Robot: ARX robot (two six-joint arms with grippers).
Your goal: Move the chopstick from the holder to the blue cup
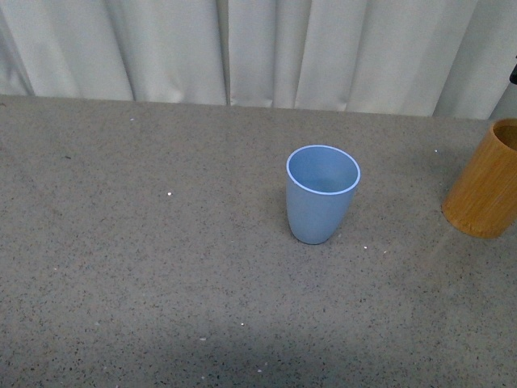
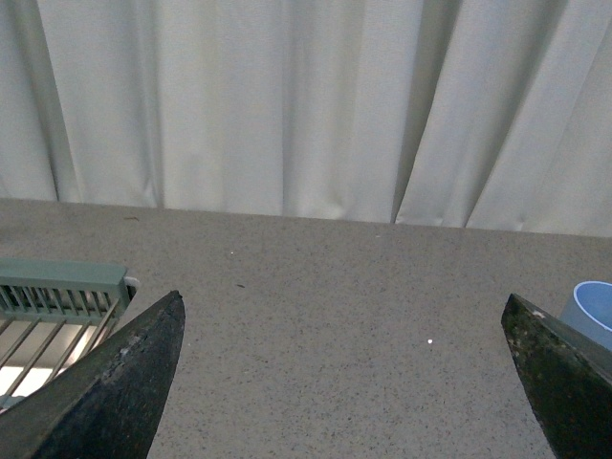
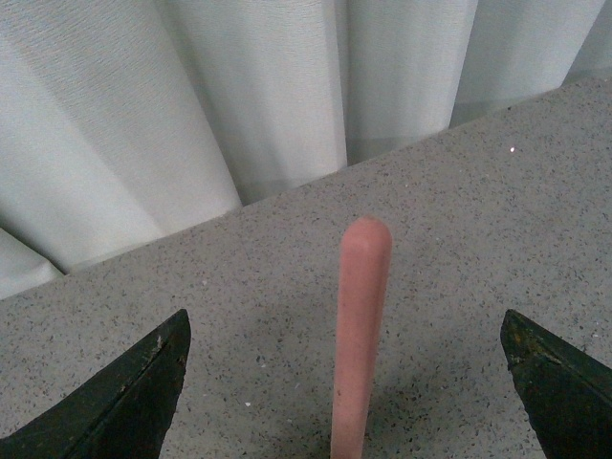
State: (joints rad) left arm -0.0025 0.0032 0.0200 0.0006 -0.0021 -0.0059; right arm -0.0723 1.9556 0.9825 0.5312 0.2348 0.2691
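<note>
The light blue cup [image 1: 322,193] stands upright and empty near the middle of the grey table; its rim also shows at the edge of the left wrist view [image 2: 593,311]. The orange-brown holder [image 1: 486,183] stands at the right edge, partly cut off. A pink-red chopstick [image 3: 359,325] stands up between the spread jaws of my right gripper [image 3: 344,325], touching neither finger. My left gripper [image 2: 344,306] is open and empty over bare table, with the cup just beyond one finger. Neither gripper shows in the front view.
White curtains [image 1: 242,48] hang along the table's far edge. A green dish rack [image 2: 57,296] with wire bars sits beside my left gripper. The speckled grey table [image 1: 145,267] stretches left of the cup.
</note>
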